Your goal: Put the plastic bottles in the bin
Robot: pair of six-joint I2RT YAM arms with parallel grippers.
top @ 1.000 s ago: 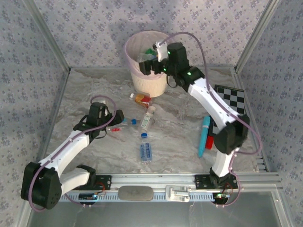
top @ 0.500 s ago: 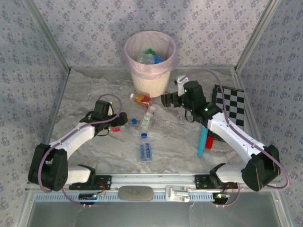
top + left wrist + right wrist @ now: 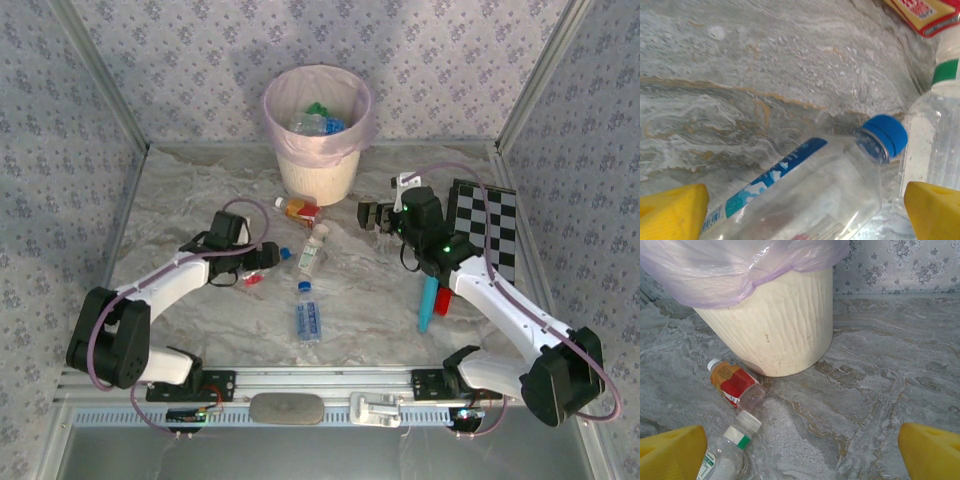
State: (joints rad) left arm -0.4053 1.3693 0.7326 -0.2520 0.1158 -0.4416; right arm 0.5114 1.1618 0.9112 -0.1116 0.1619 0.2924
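- Plastic bottles already lie in the pink-lined bin, which stands at the middle of the table's far edge; 4 more lie on the table.
- The orange-red-labelled bottle lies just before the bin's foot. The white-capped bottle, with a green band at its neck, is next to it toward the centre.
- The blue-labelled bottle lies alone near the middle of the near edge.
- The blue-capped bottle lies on its side left of centre. The left gripper straddles it with its fingers spread wide on either side, not yet pinching.
- The right gripper hangs empty and spread over the table right of centre, facing the bin.
- Step in hand, as I judge it: the left arm's pickup. Next it needs to settle lower, squeeze the clear body, lift it and carry it over the bin's rim.
- Writing: the blue label has white marks and the orange-red label has small red print, but none of it is readable.
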